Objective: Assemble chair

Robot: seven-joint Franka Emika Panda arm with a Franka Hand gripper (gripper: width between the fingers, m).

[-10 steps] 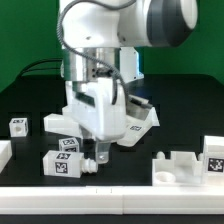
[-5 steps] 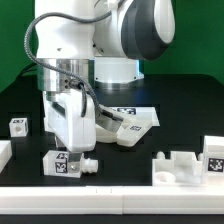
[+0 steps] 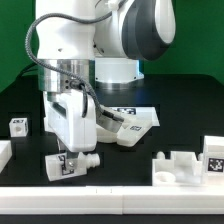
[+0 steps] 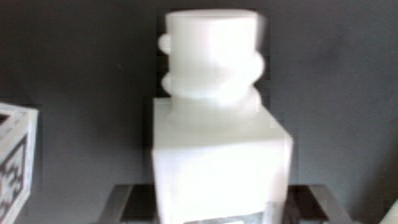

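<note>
End effector has lowered over the pegged block, straddling it.

white arm, fingers at tagged block

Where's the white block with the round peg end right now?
The block lies near the table's front edge on the exterior view's left, directly beneath the gripper, with a small tagged cube farther left.

I work on a matte black table. A plain green wall stands behind its far edge, and a white strip lines its near edge. The light is soft and even, with no hard shadows.
</note>
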